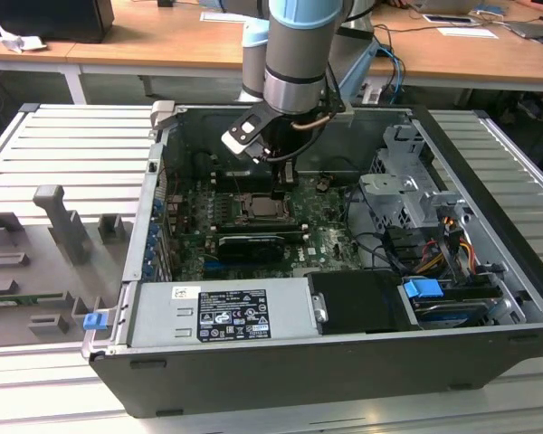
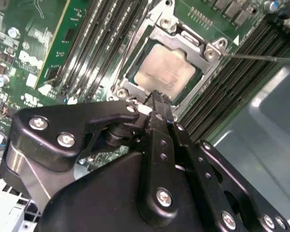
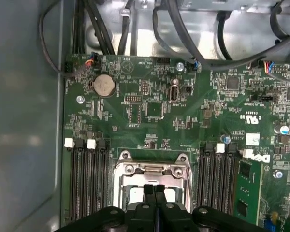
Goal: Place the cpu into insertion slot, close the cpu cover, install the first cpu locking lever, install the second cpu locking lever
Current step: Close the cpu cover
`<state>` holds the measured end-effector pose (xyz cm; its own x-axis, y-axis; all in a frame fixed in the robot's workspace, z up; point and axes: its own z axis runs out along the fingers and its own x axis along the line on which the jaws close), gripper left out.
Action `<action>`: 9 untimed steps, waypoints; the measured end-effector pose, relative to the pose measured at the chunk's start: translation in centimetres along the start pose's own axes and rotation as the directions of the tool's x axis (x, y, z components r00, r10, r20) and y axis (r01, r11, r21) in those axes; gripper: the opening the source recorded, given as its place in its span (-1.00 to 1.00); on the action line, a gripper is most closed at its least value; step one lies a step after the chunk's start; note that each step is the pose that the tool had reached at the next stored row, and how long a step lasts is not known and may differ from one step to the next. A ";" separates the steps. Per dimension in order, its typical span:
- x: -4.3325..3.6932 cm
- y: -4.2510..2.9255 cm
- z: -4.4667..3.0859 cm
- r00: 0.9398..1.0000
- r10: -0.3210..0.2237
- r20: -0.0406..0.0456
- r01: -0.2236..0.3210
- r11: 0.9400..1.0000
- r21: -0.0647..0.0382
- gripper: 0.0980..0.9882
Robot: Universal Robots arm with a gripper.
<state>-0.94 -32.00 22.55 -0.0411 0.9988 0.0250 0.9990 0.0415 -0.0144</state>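
Observation:
The cpu (image 2: 166, 67), with its silvery-beige top, lies flat in the insertion slot (image 1: 264, 210) on the green board. The cpu cover (image 2: 183, 37), a silver frame, lies down around it and also appears in the first wrist view (image 3: 152, 169). A thin metal lever (image 2: 261, 58) runs out from one corner of the socket. My gripper (image 2: 157, 96) hangs just above the socket's edge, shut with its fingertips (image 3: 149, 189) pressed together and nothing between them. In the exterior view the gripper (image 1: 281, 188) is inside the open computer case, over the socket.
Memory slots (image 2: 101, 38) flank the socket on both sides. A long black card (image 1: 249, 244) lies just in front of it. The power supply (image 1: 222, 312), drive cage (image 1: 407, 194) and cables (image 3: 183, 34) crowd the case. Grey fixtures (image 1: 59, 221) stand on the exterior view's left.

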 end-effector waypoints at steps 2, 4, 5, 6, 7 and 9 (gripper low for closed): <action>-0.01 -0.19 0.14 1.000 -0.004 0.000 0.004 1.000 -0.002 -0.98; -0.01 -0.49 0.22 1.000 -0.007 0.000 0.007 1.000 -0.003 -0.98; 0.00 -0.72 0.24 1.000 -0.008 0.000 0.008 1.000 -0.004 -0.98; 0.02 -1.00 0.27 1.000 -0.008 0.000 0.008 1.000 -0.006 -0.98; 0.03 -1.20 0.29 1.000 -0.009 0.000 0.009 1.000 -0.007 -0.98; 0.06 -2.05 0.40 1.000 -0.012 0.001 0.012 1.000 -0.009 -0.98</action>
<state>-3.00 -32.02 22.18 -0.0535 0.9983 0.0246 0.9985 0.0536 -0.0052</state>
